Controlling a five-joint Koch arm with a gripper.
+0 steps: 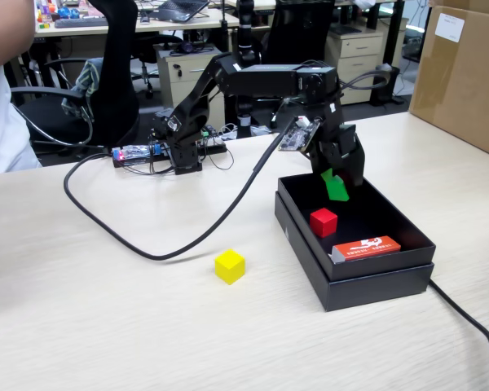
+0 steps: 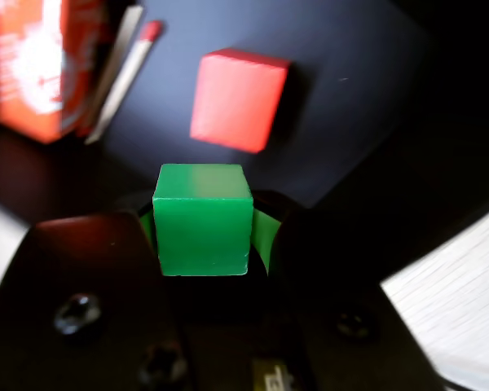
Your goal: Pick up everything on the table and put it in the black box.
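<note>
My gripper (image 1: 337, 184) hangs over the far part of the black box (image 1: 373, 287) and is shut on the green cube (image 1: 335, 186). In the wrist view the green cube (image 2: 202, 218) sits between the two dark jaws of the gripper (image 2: 202, 240), above the box floor (image 2: 350, 122). The red cube (image 1: 323, 221) lies inside the box, just ahead of the gripper in the wrist view (image 2: 238, 98). The yellow cube (image 1: 230, 266) lies on the beige table (image 1: 106, 326), left of the box.
A flat orange-red packet (image 1: 366, 248) lies in the box near its front right; it also shows in the wrist view (image 2: 33, 69). A black cable (image 1: 147, 248) loops across the table. A brown carton (image 1: 464, 73) stands at the far right.
</note>
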